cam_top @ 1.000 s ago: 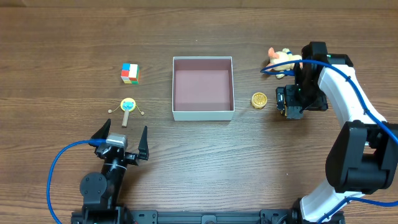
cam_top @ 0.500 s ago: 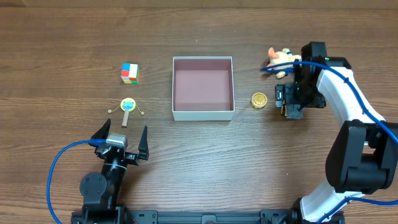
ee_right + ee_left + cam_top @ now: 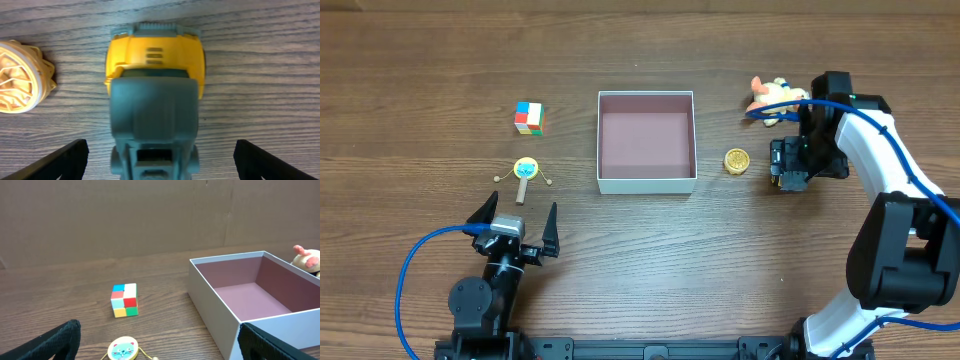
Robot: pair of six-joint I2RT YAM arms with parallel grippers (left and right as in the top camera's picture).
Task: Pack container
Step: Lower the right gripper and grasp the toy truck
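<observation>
The container point(image 3: 646, 184), a square white-walled box with a mauve inside, sits empty at the table's middle; its near wall shows in the left wrist view point(image 3: 235, 330). My right gripper point(image 3: 790, 168) hangs right of it, pointing down over a yellow and teal toy truck point(image 3: 154, 100). In the right wrist view the gripper point(image 3: 160, 162) is open, its fingers wide on either side of the truck and not touching it. My left gripper point(image 3: 516, 222) is open and empty near the front left, and it also shows in the left wrist view point(image 3: 160, 347).
A round gold toy point(image 3: 737, 160) lies between the container and the truck. A pink plush toy point(image 3: 772, 97) lies behind the right gripper. A coloured cube point(image 3: 529, 117) and a cat-face rattle drum point(image 3: 526, 170) lie left of the container.
My right gripper has shifted slightly to the right above the truck. The left arm and the toys have not moved.
</observation>
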